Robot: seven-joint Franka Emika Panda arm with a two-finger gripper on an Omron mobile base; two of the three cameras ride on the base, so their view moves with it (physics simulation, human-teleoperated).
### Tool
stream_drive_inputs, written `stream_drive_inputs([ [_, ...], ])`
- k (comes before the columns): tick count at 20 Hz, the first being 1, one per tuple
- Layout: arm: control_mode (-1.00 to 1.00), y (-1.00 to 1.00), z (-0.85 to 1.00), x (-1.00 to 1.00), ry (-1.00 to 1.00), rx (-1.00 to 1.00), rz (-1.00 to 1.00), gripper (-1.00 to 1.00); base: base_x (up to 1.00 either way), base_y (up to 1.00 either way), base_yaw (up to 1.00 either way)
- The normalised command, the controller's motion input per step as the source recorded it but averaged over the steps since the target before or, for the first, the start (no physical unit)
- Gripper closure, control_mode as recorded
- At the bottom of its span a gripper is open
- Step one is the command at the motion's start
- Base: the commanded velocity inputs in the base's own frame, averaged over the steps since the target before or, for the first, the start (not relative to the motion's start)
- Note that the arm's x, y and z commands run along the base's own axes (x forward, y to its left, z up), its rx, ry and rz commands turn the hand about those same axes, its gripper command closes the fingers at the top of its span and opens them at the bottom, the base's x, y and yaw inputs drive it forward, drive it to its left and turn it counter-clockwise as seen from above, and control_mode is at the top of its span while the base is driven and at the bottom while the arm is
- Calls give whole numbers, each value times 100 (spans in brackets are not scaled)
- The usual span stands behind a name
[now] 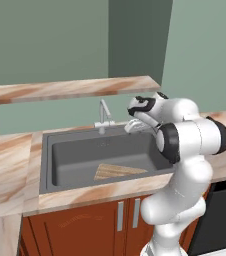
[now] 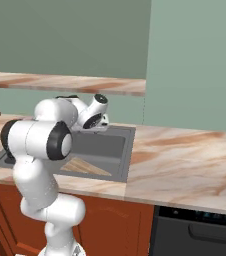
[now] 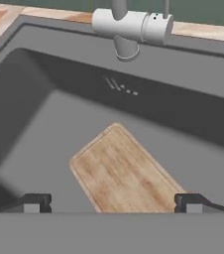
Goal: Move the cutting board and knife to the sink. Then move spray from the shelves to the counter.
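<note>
Spread wide and empty, the gripper hovers over the cutting board lying flat in the sink, apparently just released.

The white arm rises from about 5 o'clock in the left base view and from about 7 o'clock in the right base view, folding at a bulky dark-ringed elbow joint before its forearm reaches forward and toward 10 o'clock in the left base view. The wrist bends so the hand tips downward. In the hand view the gripper looks steeply down, its two dark fingertips standing wide apart at roughly 7 and 5 o'clock near the bottom edge, with nothing clamped between them and touching nothing.
</note>
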Motion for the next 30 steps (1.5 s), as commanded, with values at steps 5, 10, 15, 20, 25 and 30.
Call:
stream_drive_inputs([
  [5,-100,-41,26,-80,-17,-13,-28,-100,0,0,0],
  [10,-100,-7,64,-49,-1,-10,-37,-100,0,0,0],
  [15,-100,-2,77,-37,3,-5,-29,-100,0,0,0],
  [20,-100,-9,94,-80,0,-1,-12,-100,0,0,0],
  [25,-100,-21,72,-100,0,0,-3,-100,0,0,0],
  [30,-100,-24,91,-100,0,0,0,-100,0,0,0],
])
